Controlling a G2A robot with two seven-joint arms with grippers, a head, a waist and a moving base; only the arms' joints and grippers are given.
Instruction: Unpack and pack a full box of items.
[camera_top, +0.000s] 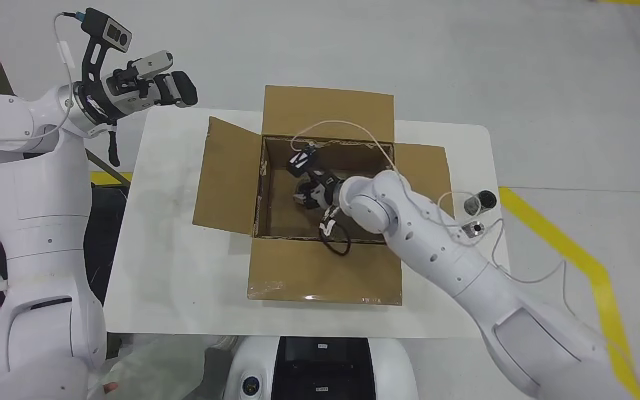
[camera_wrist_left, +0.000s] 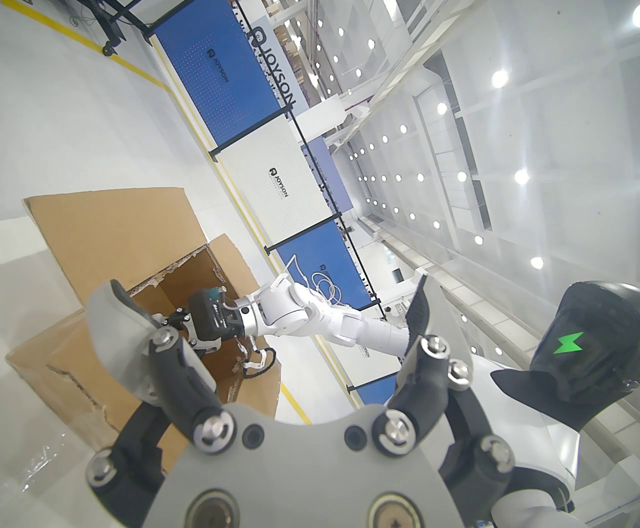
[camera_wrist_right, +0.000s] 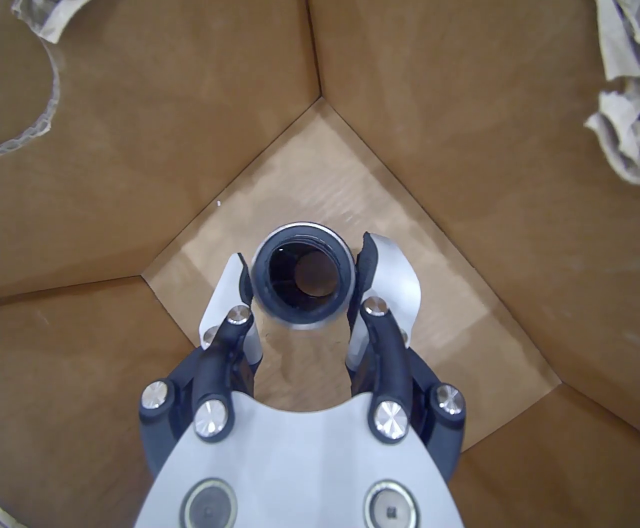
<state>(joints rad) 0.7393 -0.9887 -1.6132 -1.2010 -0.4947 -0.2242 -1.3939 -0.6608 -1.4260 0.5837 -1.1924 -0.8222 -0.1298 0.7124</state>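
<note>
1. Grey floor (camera_top: 450, 50) surrounded a white table (camera_top: 160, 260) in the top view.
2. At the far left corner of the table hung the left gripper (camera_top: 178, 88), raised and apart from everything on the surface. Its fingers (camera_wrist_left: 120, 320) were spread wide and gripped nothing; the left wrist view looked between them toward the box and the other arm beyond it.
3. Near the middle of the table sat the cardboard box (camera_top: 325, 280), its top open and all four flaps folded outward, with the left flap (camera_top: 225, 175) lying flat toward the left gripper's side.
4. Reaching in from the right, the right arm (camera_top: 430, 235) bent over the box's rim, and the right gripper (camera_top: 310, 190) was down inside, toward the left wall.
5. Inside the box, a metal cup (camera_wrist_right: 302, 277) with a black rim stood upright, mouth up, close to a bottom corner. The right gripper (camera_wrist_right: 302, 272) had its pads (camera_wrist_right: 364, 262) pressed against the cup's rim on both sides, clamped on it. Whether the cup's base rested on the box floor (camera_wrist_right: 450, 320) could not be told.
6. Right of the box, a small dark round item (camera_top: 487, 200) stood on the table near the arm's cables.
7. Farthest right, a yellow line (camera_top: 570, 250) ran across the floor.
</note>
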